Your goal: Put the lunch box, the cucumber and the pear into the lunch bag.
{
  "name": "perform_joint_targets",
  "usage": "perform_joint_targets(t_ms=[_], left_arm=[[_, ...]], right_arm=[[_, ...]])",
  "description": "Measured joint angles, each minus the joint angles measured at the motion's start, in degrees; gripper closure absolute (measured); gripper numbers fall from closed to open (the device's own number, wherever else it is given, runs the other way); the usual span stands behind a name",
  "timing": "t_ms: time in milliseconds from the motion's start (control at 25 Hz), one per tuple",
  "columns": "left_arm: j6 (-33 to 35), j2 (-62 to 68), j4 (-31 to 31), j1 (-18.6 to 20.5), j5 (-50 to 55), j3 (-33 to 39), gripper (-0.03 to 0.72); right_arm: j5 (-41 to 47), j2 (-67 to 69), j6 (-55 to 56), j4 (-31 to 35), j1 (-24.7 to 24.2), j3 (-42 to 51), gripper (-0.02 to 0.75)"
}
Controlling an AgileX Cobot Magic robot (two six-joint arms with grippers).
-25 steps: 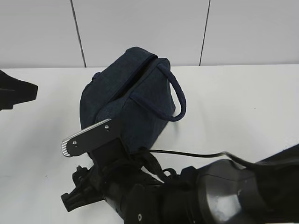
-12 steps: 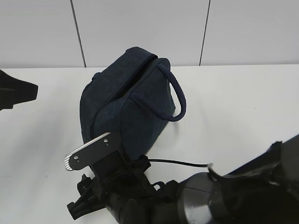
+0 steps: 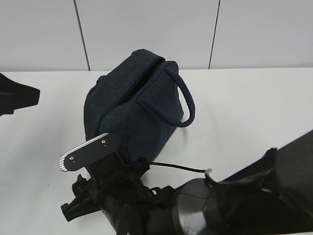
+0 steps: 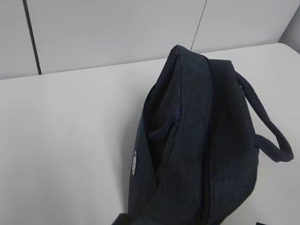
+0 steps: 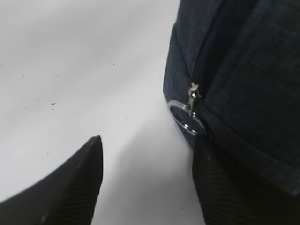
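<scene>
White table (image 3: 254, 107) before a grey panelled wall: the black right gripper (image 5: 145, 180), its 2 fingers spread apart and empty, flanks the silver ring zipper pull (image 5: 186, 117) of the closed dark navy fabric lunch bag (image 3: 137, 105); left gripper raised away from the bag.

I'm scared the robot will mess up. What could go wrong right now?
The right gripper is open, with the small zipper pull ring just beyond one of the jaws, so closing might miss it or pinch fabric instead. The lunch bag stands free on the table with nothing holding it, so a tug could drag or tip it.
</scene>
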Motion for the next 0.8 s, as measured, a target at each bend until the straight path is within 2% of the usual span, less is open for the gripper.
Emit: perform_joint_targets(t_ms=[240, 400, 800], left_arm=[[0.0, 0.0, 0.3, -2.2, 0.0, 0.0, 0.45], [0.0, 0.0, 0.6, -2.3, 0.0, 0.0, 0.45], [0.0, 0.0, 0.7, -2.5, -0.1, 0.0, 0.45]], right_arm=[[1.6, 0.0, 0.1, 1.3, 0.0, 0.0, 0.26], [3.5, 0.0, 0.1, 1.4, 0.0, 0.0, 0.262], [0.0, 0.0, 0.1, 0.7, 0.0, 0.0, 0.269]])
